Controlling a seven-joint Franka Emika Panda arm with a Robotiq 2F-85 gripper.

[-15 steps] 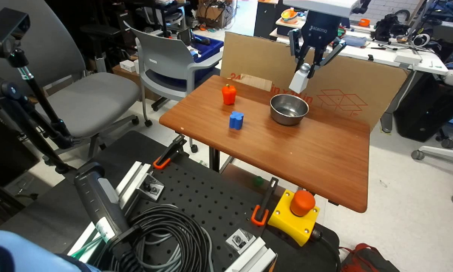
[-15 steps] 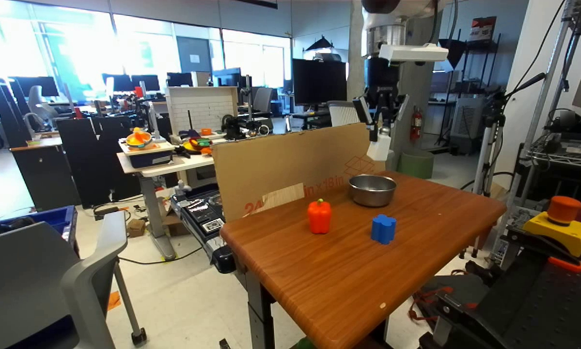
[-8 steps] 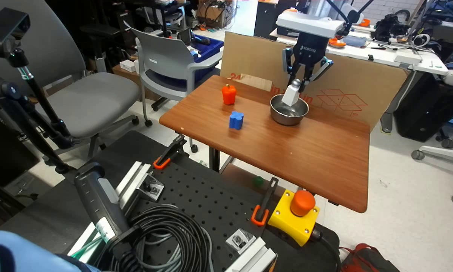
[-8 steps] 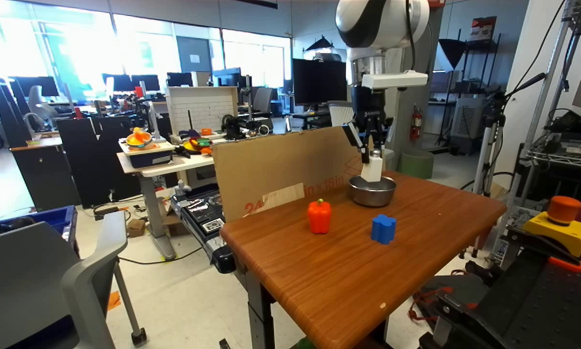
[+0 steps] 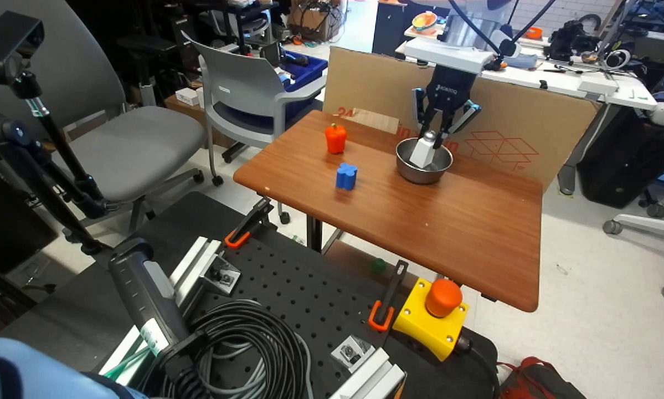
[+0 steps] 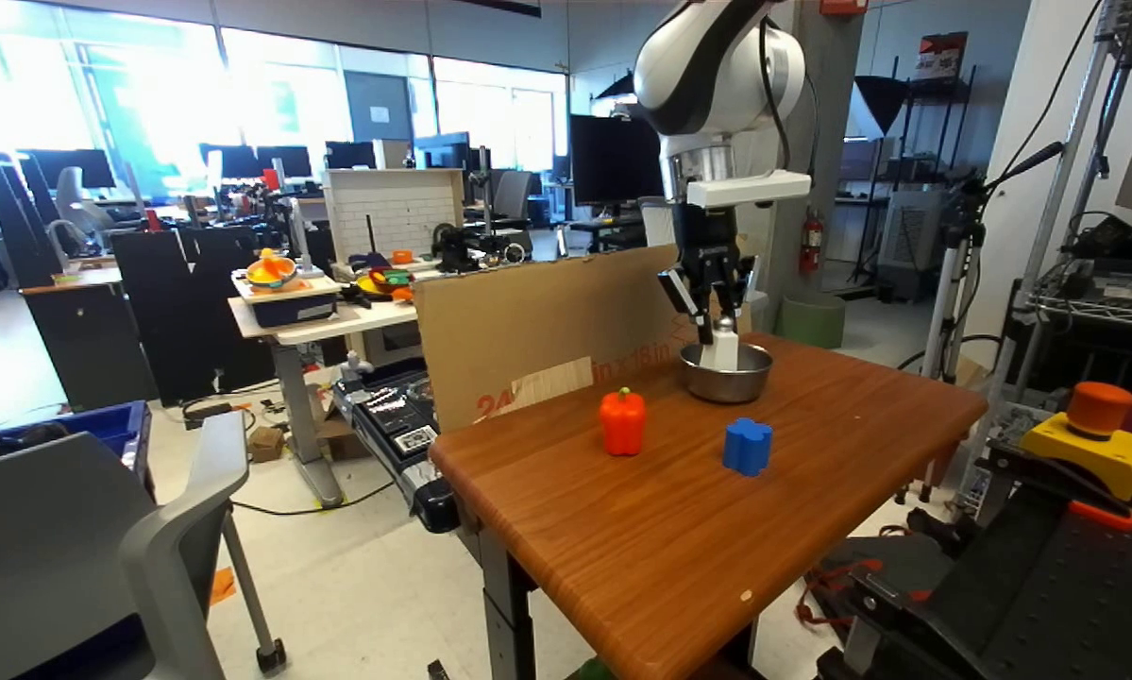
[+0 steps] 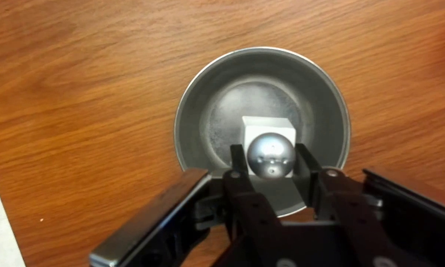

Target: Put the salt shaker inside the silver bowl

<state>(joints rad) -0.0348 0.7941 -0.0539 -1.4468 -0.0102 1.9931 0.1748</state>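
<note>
The white salt shaker (image 5: 422, 154) with its round silvery top is inside the silver bowl (image 5: 420, 177), its lower part below the rim. It leans in an exterior view. My gripper (image 5: 429, 139) points down over the bowl, shut on the shaker's top part. In an exterior view the shaker (image 6: 719, 354) stands behind the bowl's front wall (image 6: 728, 386), which hides its base. In the wrist view the two fingers (image 7: 270, 157) lie on either side of the shaker's metal top (image 7: 271, 154), within the bowl's rim (image 7: 261, 48). I cannot tell whether the base touches the bowl's floor.
An orange-red pepper (image 5: 336, 139) and a blue flower-shaped block (image 5: 346, 177) stand on the wooden table (image 5: 448, 233). A cardboard sheet (image 5: 503, 130) stands upright along the table edge behind the bowl.
My gripper has come down with the shaker, from above and behind the bowl to inside it. The bowl, pepper and blue block have not moved.
</note>
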